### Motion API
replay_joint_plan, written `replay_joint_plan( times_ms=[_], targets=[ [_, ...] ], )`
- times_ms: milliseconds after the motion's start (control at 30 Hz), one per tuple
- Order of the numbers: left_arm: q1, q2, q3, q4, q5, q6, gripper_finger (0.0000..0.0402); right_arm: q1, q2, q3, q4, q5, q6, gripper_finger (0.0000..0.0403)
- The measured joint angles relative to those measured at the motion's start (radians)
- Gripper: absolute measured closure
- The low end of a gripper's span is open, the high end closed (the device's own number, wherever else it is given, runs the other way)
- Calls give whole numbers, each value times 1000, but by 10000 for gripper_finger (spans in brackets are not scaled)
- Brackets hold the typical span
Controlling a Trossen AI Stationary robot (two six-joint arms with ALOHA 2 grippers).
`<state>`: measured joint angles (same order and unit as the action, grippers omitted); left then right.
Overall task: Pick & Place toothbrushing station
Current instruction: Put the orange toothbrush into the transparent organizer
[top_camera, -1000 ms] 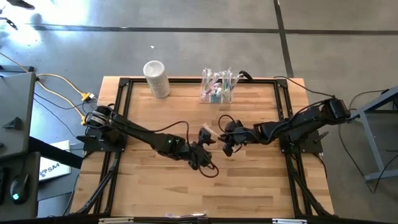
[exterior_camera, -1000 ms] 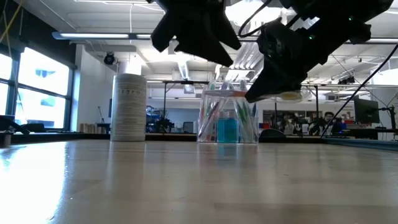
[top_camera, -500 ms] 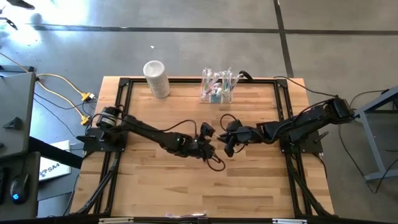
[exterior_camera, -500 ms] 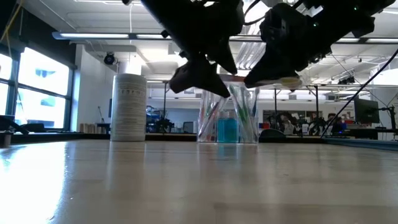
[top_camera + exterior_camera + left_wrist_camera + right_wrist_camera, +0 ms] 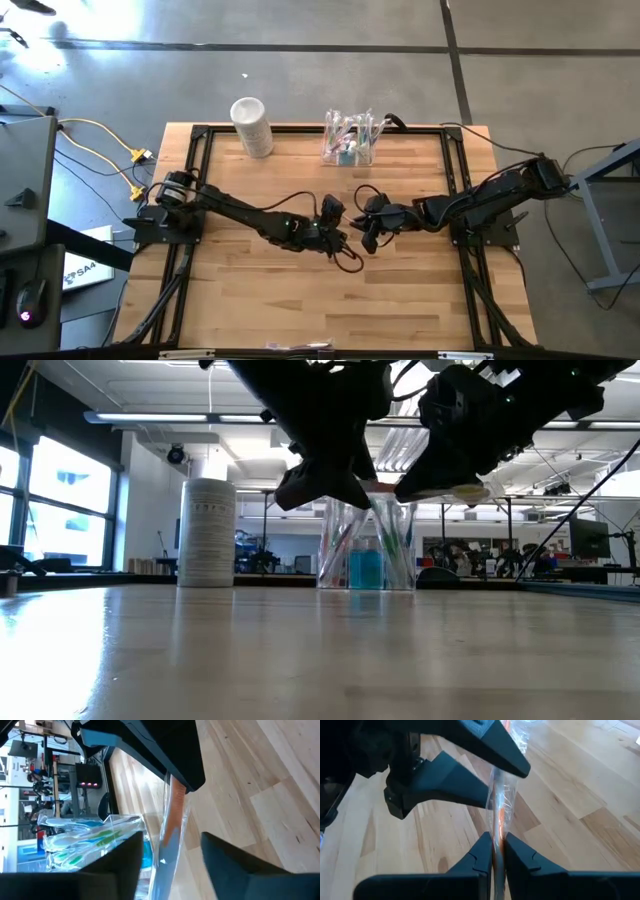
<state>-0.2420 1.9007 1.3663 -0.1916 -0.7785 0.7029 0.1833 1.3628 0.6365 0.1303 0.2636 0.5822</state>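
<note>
Meeting over mid-tabletop (image 5: 300,290), the right gripper (image 5: 494,851) pinches a clear-wrapped orange item (image 5: 501,815) (toothbrush-like), while the left gripper (image 5: 170,845) has its fingers parted around it. The toothbrushing station (image 5: 347,140) stands at the far edge, beside a whitish cylinder (image 5: 251,126).

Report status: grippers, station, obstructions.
Right gripper shut on clear-wrapped orange item, mid-table. Left gripper open, straddling it. Clear plastic box station at far edge, untouched. Whitish cylinder stands apart.

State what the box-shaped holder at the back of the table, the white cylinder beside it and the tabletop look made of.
The holder: clear, glossy thin plastic; the brushes inside show through its walls.
The cylinder: whitish, matte, probably translucent plastic; uncertain.
The tabletop: light wood in joined strips, smooth with a soft sheen; grain and seams show.
</note>
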Motion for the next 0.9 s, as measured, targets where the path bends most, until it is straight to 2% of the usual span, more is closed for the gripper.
replay_joint_plan(
  times_ms=[300,367,533,667,800,900],
  targets=[
    [0,0,-1,3,9,-1,373,0,0,0,-2,-4,-5,381],
    [0,0,-1,1,11,-1,374,0,0,0,2,7,-6,368],
    [0,0,-1,-9,10,-4,389,0,-3,0,15,17,-48,304],
    [0,0,-1,-33,10,-35,390,0,-41,0,12,-35,-88,268],
    [0,0,-1,-91,1,-77,390,0,-125,0,-25,-18,-105,257],
    [-9,-7,-1,-205,-67,-158,390,0,-210,0,-119,-17,-115,261]
  ],
)
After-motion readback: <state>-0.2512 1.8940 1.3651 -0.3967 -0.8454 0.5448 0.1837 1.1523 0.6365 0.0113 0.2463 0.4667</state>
